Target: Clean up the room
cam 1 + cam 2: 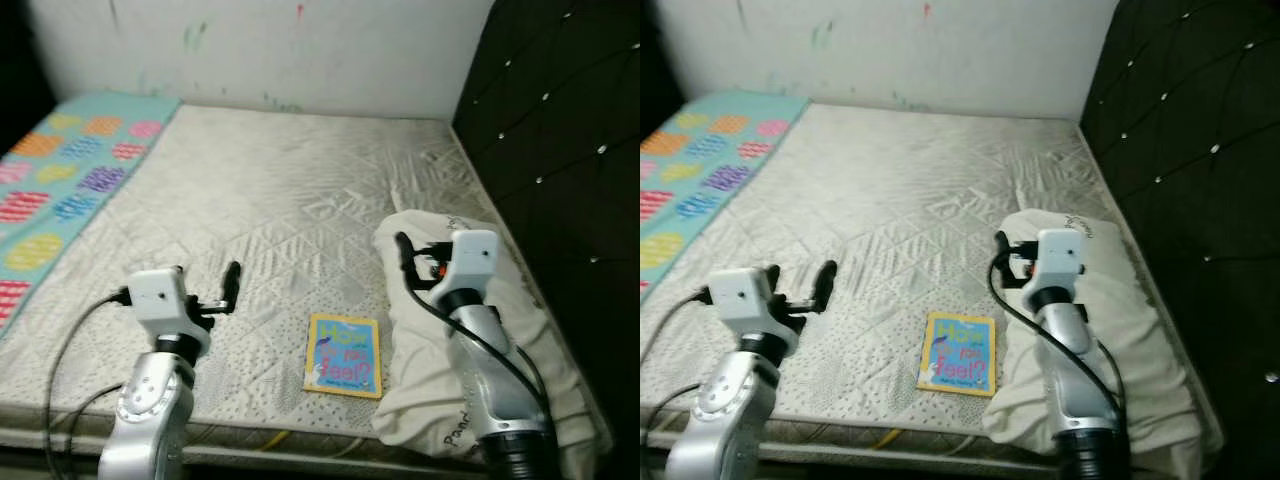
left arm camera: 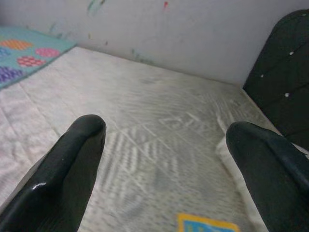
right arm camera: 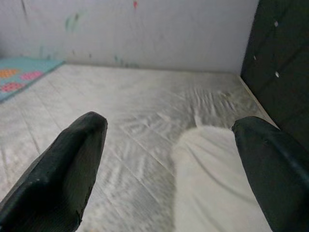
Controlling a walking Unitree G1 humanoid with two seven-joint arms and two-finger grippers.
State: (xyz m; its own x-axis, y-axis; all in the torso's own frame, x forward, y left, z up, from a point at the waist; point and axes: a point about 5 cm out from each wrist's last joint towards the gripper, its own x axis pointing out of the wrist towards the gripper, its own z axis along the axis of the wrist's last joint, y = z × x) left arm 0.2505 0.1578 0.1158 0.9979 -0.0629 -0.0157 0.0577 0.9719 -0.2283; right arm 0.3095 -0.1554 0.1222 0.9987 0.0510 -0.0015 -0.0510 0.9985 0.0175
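The book [image 2: 207,224] is cut off by the left wrist view's edge, the pillow's [image 1: 520,330] print lies partly behind the right arm, and the book's smaller lettering seems too small to read.

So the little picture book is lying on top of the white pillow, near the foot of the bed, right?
Not quite. The picture book lies on the bare mattress, beside the white pillow, not on it. The left eye view shows this; the book is by the near side of the bed, not the foot.
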